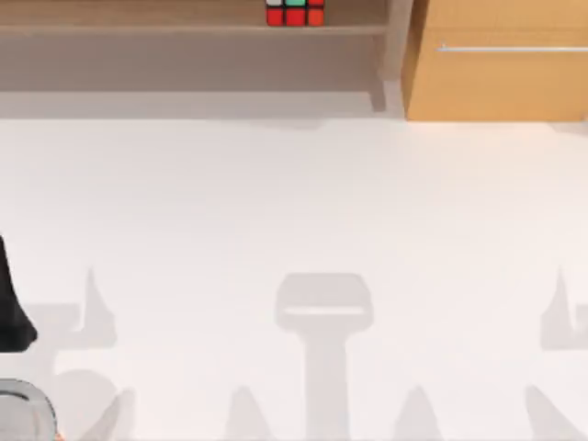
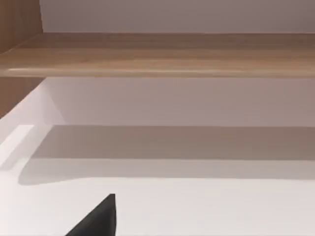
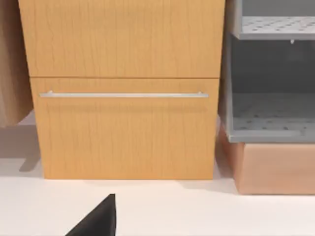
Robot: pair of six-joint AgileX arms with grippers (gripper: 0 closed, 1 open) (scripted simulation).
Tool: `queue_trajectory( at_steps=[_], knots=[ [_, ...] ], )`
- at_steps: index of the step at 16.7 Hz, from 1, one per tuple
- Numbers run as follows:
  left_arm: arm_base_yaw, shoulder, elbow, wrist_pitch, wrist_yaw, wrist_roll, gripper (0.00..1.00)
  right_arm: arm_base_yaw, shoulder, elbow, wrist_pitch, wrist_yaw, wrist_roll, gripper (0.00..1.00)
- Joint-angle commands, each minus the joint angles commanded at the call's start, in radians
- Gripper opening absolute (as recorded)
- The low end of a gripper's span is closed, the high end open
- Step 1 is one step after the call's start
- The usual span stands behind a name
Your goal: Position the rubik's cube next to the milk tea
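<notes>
1. At the far edge of the top view, on a wooden shelf (image 1: 184, 28) raised above the white worktop (image 1: 303, 202), sits the rubik's cube (image 1: 295, 12); it is cut off by the frame, so only its lower rows show: red squares along the bottom, with white and green ones above, on a dark grid.
2. The milk tea (image 1: 23, 413) stands at the near left corner of the worktop, a pale grey-white round rim only partly in view; cube and cup are well apart, so by my judgement the task is barely begun and the cube must travel diagonally across the whole surface.
3. The left arm (image 1: 14, 303) shows as a dark shape at the left edge, just beyond the cup; it appears parked; the left wrist view looks across bare worktop to the shelf, with a dark end effector tip (image 2: 101, 219) at the lower edge; whether its fingers are open or closed I cannot tell.
4. The right wrist view faces a wooden drawer cabinet (image 3: 123, 93) with a metal handle (image 3: 123, 94), beside a grey rack (image 3: 270, 98); a dark tip (image 3: 101, 219) of the right end effector shows, state unreadable.
5. The cube's place on the shelf probably calls for a reach over the shelf edge.
</notes>
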Motion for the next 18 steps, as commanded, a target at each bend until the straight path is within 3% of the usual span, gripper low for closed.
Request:
queue_trajectory(
  at_steps=[4, 8, 18],
  knots=[
    [-0.011, 0.030, 0.022, 0.016, -0.011, 0.000, 1.00, 0.000, 0.000, 0.000, 0.000, 0.000, 0.000, 1.00],
    [-0.078, 0.219, 0.143, 0.107, -0.073, 0.002, 1.00, 0.000, 0.000, 0.000, 0.000, 0.000, 0.000, 1.00],
    [-0.380, 1.189, 0.696, 0.520, -0.354, 0.009, 1.00, 0.000, 0.000, 0.000, 0.000, 0.000, 0.000, 1.00]
  ],
)
